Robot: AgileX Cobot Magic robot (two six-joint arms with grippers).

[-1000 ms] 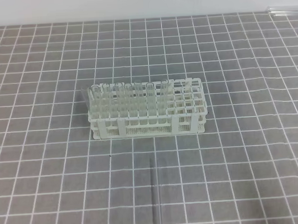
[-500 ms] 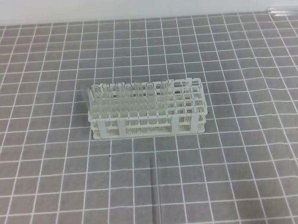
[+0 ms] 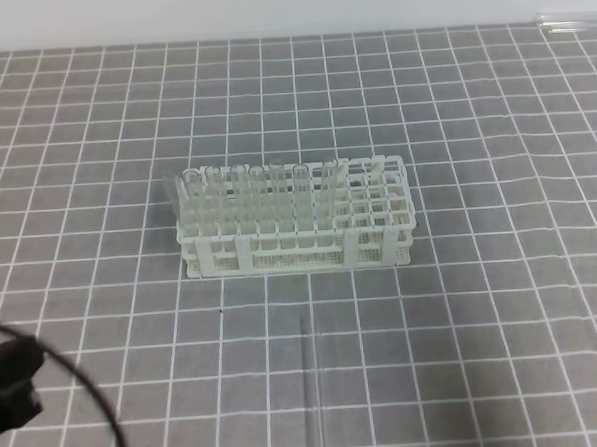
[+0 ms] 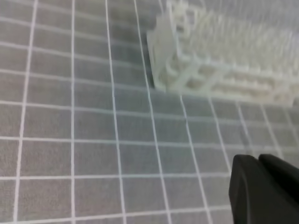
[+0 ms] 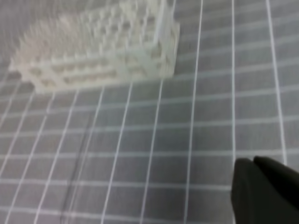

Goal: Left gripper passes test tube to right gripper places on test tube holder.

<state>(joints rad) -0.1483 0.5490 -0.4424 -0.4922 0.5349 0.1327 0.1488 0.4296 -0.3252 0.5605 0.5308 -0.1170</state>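
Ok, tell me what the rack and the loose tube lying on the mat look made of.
Test tube holder: looks like matte white moulded plastic, a square-holed grid with mesh-like sides. Test tube: clear and faintly glossy, the mat's lines showing through; probably glass, possibly clear plastic.

Work surface: grey mat (image 3: 503,303) ruled with a white square grid, filling nearly the whole high view, flat and matte. Grid lines converge slightly toward 12 o'clock. Along the 12 o'clock edge a plain pale strip (image 3: 267,10), wall or table edge, cannot tell which. Lighting even and diffuse, only soft shadows. Both wrist views show the same gridded mat, blurred.
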